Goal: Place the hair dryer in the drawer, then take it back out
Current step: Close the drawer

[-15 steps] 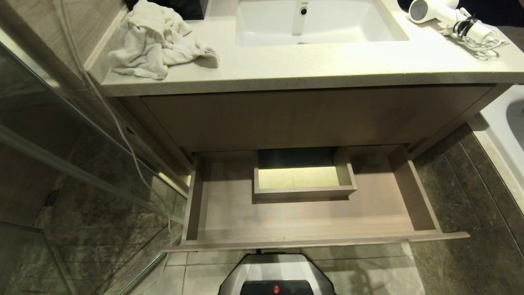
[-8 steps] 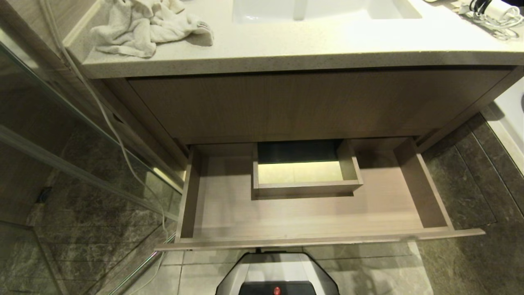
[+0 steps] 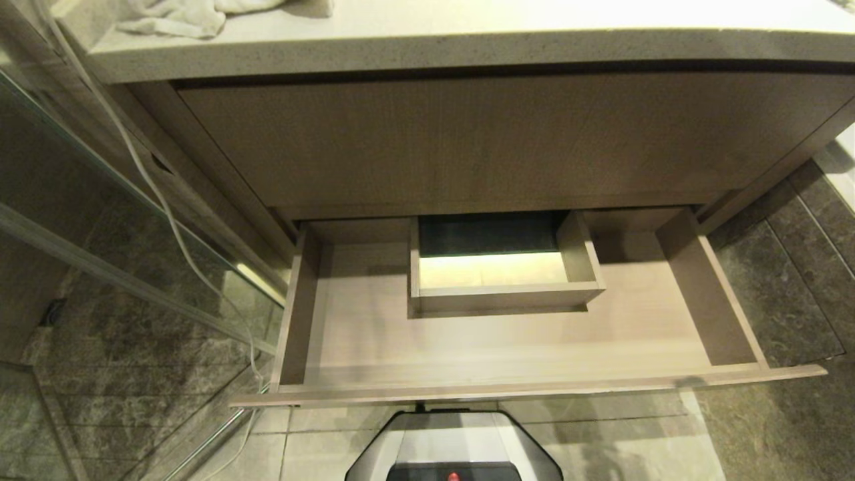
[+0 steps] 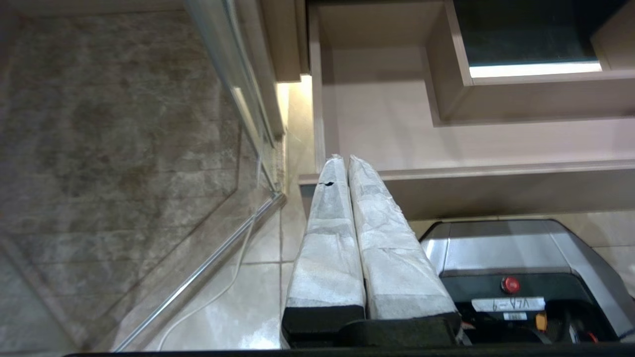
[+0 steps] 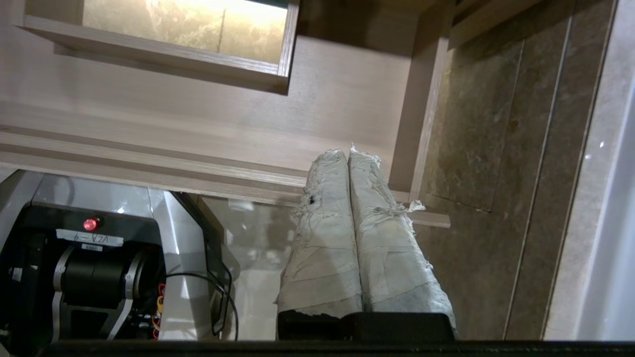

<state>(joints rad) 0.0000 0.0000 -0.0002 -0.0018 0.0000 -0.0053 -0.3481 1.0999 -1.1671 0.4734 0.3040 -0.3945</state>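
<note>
The drawer (image 3: 521,347) stands pulled out below the countertop (image 3: 467,47), its floor bare around the boxed cut-out (image 3: 501,294). The left gripper (image 4: 346,161) has its wrapped fingers (image 4: 327,223) pressed together, holding nothing, tips above the drawer's front left corner. The right gripper (image 5: 346,153), likewise closed and holding nothing, hangs above the drawer's front right corner. The hair dryer appears in no view. A towel (image 3: 180,13) edge lies on the countertop.

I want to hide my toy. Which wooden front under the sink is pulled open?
The low wide drawer is open, so you see its bare floor. The tall wood panel above it is shut flat.
</note>
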